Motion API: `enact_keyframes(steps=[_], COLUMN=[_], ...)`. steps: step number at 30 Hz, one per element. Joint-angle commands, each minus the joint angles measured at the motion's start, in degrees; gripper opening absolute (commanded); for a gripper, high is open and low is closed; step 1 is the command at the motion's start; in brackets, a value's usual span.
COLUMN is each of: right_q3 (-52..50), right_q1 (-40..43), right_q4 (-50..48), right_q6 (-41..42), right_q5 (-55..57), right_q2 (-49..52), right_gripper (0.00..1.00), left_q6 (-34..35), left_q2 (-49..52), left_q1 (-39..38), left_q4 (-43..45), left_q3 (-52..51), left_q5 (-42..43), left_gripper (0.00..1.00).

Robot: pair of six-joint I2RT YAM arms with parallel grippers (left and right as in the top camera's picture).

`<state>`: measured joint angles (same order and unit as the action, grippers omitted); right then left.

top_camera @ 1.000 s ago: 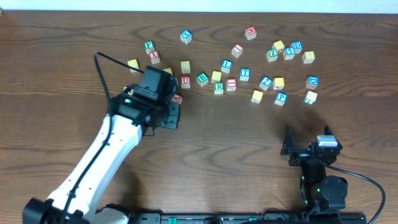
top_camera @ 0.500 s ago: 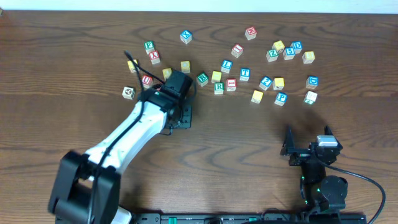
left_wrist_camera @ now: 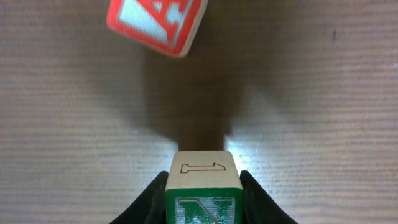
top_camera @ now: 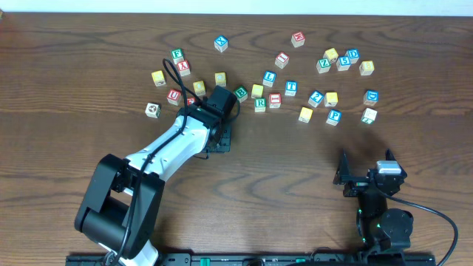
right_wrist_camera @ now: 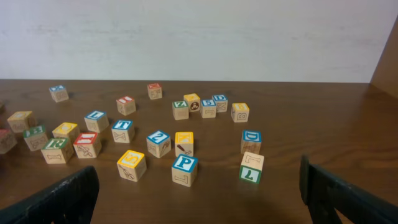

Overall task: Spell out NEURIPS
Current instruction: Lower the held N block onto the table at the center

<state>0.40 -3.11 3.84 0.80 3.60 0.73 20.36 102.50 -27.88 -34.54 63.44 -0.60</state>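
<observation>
your left gripper is closed narrow on the green n cube, which is pinched between both fingers over the wooden table. a red-edged a cube lies just ahead of it. your right gripper stands wide open and holds nothing, well apart at the near right. the blue p cube and green r cube sit loose among the scattered cubes. the red u cube is beside your left arm.
</observation>
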Motion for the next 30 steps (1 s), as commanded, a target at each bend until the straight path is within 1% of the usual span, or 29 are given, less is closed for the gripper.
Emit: enact_keyframes(steps=[1,12,22,30], right_q3=[-0.09,-0.09,-0.09,-0.09], right_q1=[0.42,0.42,0.42,0.42], right_q4=[0.22,0.22,0.22,0.22], right_q6=[-0.46,-0.46,-0.46,-0.46], right_q5=[-0.13,-0.11,-0.13,-0.13], right_q2=[-0.28,-0.28,-0.28,-0.28], right_gripper=[0.99,0.99,0.99,0.99], left_q6=[-0.17,-0.15,-0.11,-0.13], left_q2=[0.50,0.50,0.50,0.50], left_q1=[-0.02,-0.02,-0.02,-0.02], left_q4=[1.07,1.88,2.21,4.98], left_q3=[-0.44,-0.63,-3.37,-3.37], left_q5=[-2.01,-2.03,-2.03,-2.03], left_gripper=[0.24,0.24,0.24,0.24])
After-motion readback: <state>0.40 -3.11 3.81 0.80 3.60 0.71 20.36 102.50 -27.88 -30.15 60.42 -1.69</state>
